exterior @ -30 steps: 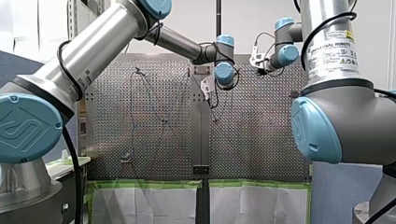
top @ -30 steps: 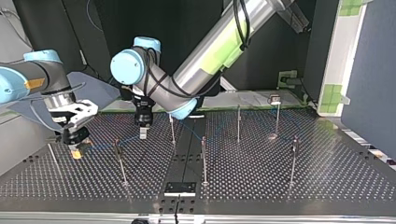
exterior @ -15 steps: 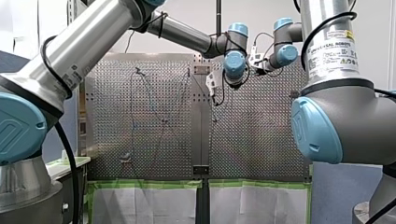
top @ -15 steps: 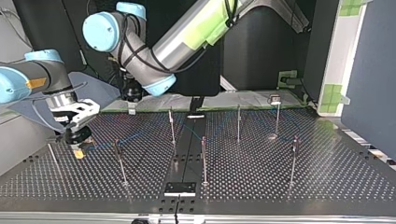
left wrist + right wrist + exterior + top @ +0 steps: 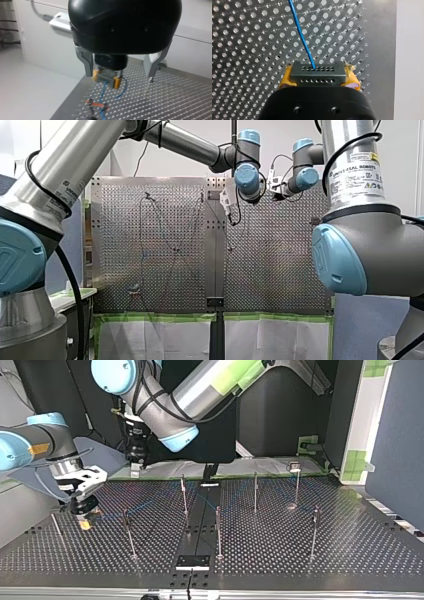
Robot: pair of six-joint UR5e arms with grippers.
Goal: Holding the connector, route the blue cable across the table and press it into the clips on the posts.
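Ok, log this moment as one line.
right pincer: shut on connector | blue cable: leads out of connector over the table | left pincer: open, empty, raised

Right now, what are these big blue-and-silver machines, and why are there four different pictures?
They are two robot arms at a metal table full of holes. One picture looks from behind the arms, one faces them across the table, and two come from cameras on their wrists. Thin posts stand on the table, with a blue cable running among them. My right gripper, with yellow pads, is pinching the cable's small dark connector. My left gripper hangs open in the air, holding nothing.
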